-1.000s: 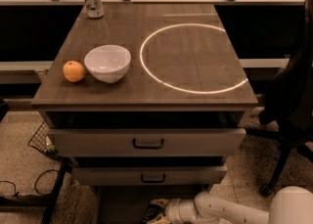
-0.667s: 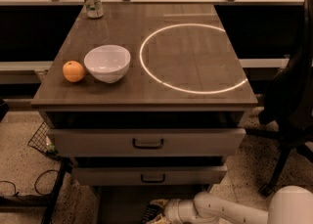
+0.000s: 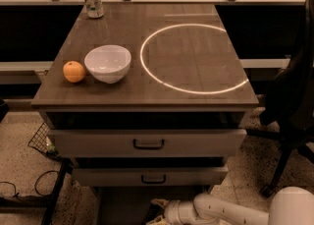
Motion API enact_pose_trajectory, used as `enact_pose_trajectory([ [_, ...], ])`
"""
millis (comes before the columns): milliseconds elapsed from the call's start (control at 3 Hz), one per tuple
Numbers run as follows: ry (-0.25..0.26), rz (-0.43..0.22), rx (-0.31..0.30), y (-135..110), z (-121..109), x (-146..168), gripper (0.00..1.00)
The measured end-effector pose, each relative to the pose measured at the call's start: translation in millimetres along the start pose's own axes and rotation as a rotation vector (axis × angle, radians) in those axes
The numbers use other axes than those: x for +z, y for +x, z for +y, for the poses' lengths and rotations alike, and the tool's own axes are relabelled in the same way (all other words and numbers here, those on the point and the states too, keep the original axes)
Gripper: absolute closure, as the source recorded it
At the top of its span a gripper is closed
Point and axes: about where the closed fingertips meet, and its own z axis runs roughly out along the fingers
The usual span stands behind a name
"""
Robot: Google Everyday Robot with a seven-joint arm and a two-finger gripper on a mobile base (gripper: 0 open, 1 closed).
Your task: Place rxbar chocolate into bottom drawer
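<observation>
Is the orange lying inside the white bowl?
No: the orange sits on the tabletop beside the white bowl, while the gripper is low down, below the lower handled drawer.

No text, brand or number readable anywhere, label on the can (image 3: 92,0) illegible, gripper (image 3: 158,210) low beneath the handled drawers (image 3: 147,143) — unmarked too

The gripper (image 3: 156,212) is sitting below the desk's front edge, partly cut off by the picture's bottom; the bottom drawer (image 3: 122,204) beside it is lying in shadow, its inside unreadable.
</observation>
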Motion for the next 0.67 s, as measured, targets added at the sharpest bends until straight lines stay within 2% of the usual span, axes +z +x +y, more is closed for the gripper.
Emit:
enact_pose_trajectory([
  [333,-0.002,-0.001,0.0,-0.3,1.0,1.1,0.0],
  [667,-0.002,-0.001,0.0,-0.4,1.1,1.2,0.0],
])
